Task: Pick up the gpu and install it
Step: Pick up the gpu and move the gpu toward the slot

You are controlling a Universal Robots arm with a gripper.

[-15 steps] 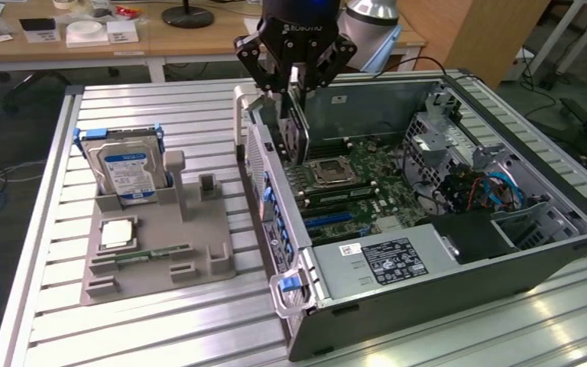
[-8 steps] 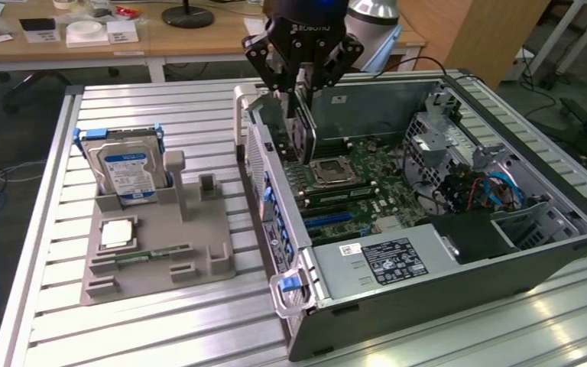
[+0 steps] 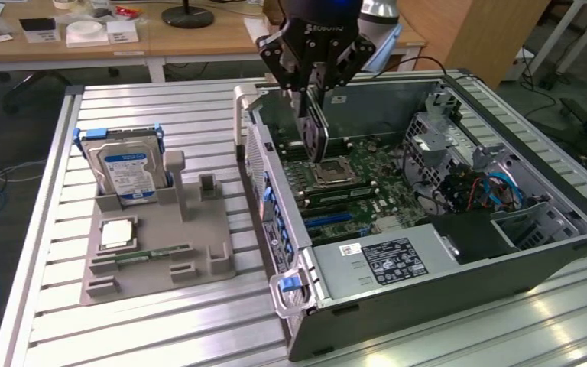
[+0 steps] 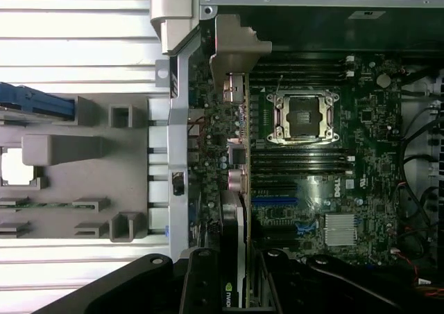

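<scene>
My gripper hangs over the back left part of the open computer case and is shut on the gpu. The thin dark card is held on edge, its lower end reaching down inside the case above the motherboard. In the wrist view the gpu appears edge-on between my fingers, with its metal bracket at the case's rear wall. It runs over the motherboard beside the CPU socket, with the blue slot close by.
A grey parts holder on the slatted metal table carries a hard drive with a blue label, a CPU chip and a green RAM stick. Drive cages and cables crowd the case's right side. Wooden desks stand behind.
</scene>
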